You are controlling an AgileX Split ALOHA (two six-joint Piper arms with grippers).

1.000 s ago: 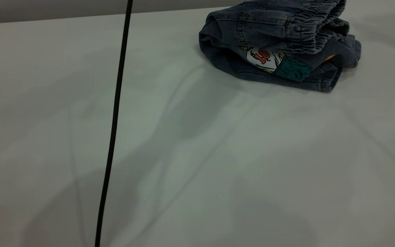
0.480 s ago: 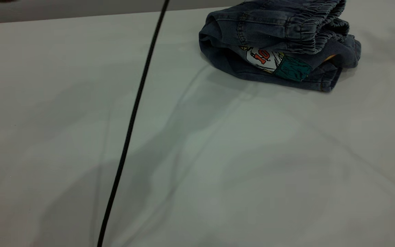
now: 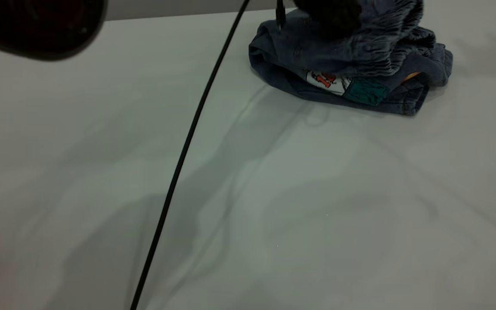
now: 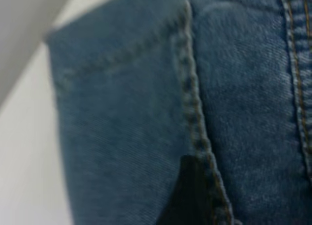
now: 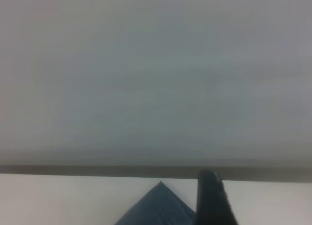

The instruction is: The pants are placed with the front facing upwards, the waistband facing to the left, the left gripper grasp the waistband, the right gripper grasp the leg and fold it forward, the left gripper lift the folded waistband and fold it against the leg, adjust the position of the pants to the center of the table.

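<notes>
- At the far right of the table (image 3: 274,193), near its back edge, the pants (image 3: 299,73) lie as a compact folded bundle; the cartoon print with the orange "10" (image 3: 329,80) peeks out between the layers.
- The waistband (image 3: 385,47) sits ruched on top of the bundle, folded over the leg portion. Judgement: both folds look done.
- Left gripper (image 3: 330,13): a dark, blurred shape directly over the top of the bundle, apparently touching or pressing the denim. The left wrist view is filled with denim and tan stitching at very close range, with a dark sliver of the gripper at the edge. Cannot tell whether the pincer is wide, narrow or clamped on cloth.
- Right gripper (image 5: 214,200): only one dark finger shows in its own wrist view, raised above a corner of denim and aimed at the wall; its spread cannot be told. It holds nothing visible.
- A black cable (image 3: 183,155) crosses the table, and a dark blurred part (image 3: 37,26) sits close to the exterior camera.
- Remaining, as judged: moving the bundle to the table centre; it sits well off centre now.
</notes>
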